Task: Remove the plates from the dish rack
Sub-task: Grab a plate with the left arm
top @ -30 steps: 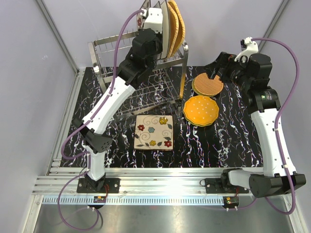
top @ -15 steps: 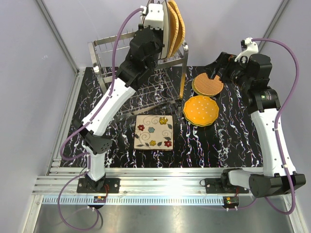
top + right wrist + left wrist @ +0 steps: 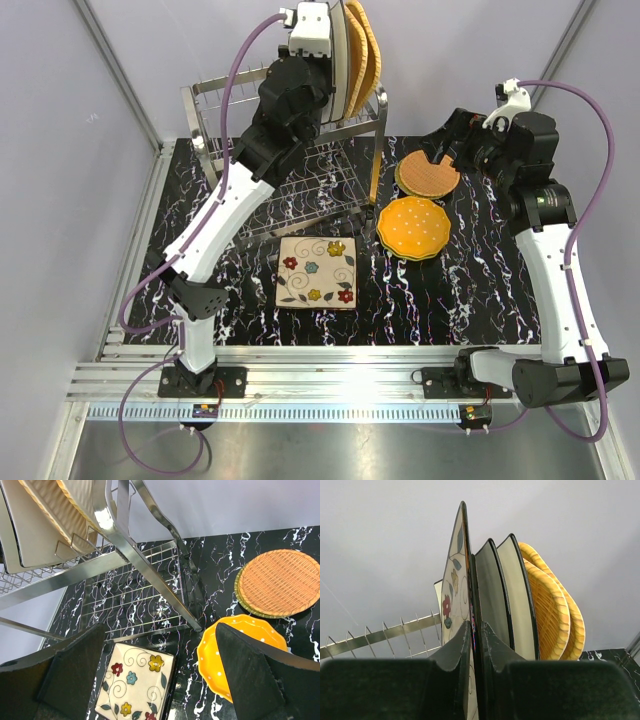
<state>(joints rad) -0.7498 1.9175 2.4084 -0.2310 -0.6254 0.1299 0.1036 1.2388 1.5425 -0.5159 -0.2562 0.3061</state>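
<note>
**Left gripper (image 3: 475,630) clamped on an upright floral plate (image 3: 454,580) in the dish rack (image 3: 222,92); right gripper (image 3: 447,142) spread wide.**
Top view: my left arm (image 3: 230,200) reaches to the rack's top tier, where the standing plates (image 3: 358,55) sit on edge. On the tabletop (image 3: 480,290) lie a flat floral plate (image 3: 317,271), an orange scalloped plate (image 3: 414,227) and a woven round plate (image 3: 428,174). Left wrist: the jaws are nearly closed, pinching the upright floral plate's rim, with two cream plates (image 3: 520,595) and woven ones (image 3: 550,610) just beside it. Right wrist: the fingers stand far apart and hold nothing.
</note>
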